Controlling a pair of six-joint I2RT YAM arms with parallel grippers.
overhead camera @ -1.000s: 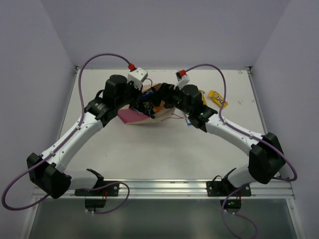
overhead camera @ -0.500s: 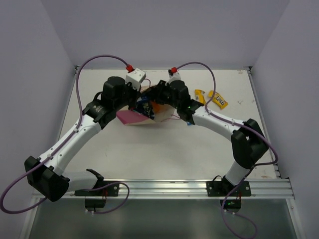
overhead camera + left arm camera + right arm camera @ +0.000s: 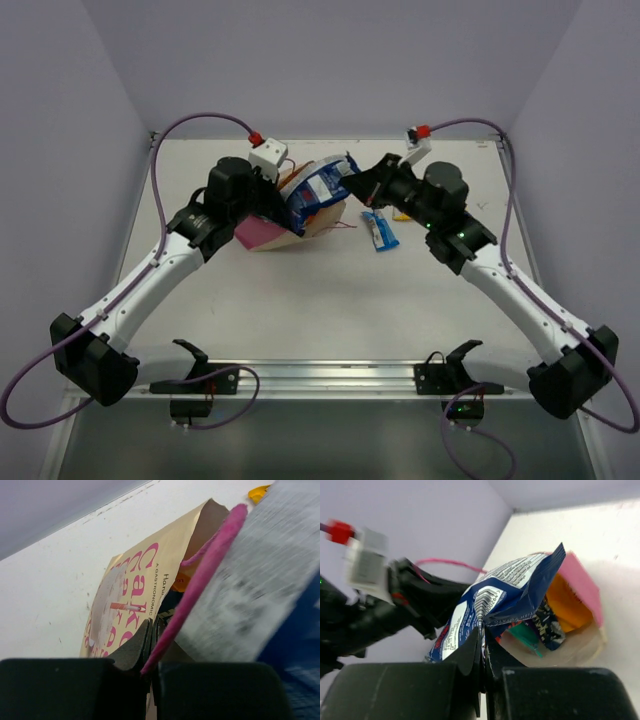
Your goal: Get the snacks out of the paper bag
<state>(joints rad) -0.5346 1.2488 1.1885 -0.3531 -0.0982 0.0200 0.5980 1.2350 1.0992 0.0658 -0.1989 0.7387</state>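
White tabletop (image 3: pixel 300 300), upper centre.
Blue pouch (image 3: pixel 495 600), likely light and slippery, is pinched edgewise by right gripper (image 3: pixel 482 635); paper bag (image 3: pixel 135 580) rim is clamped by left gripper (image 3: pixel 151 640).

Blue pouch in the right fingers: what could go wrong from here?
The right fingers pinch only a thin edge of the blue pouch, so it might slip free. The left fingers hold the paper bag only by its rim, which could tear or pull loose. The dark pouch at the mouth may get dragged out too.
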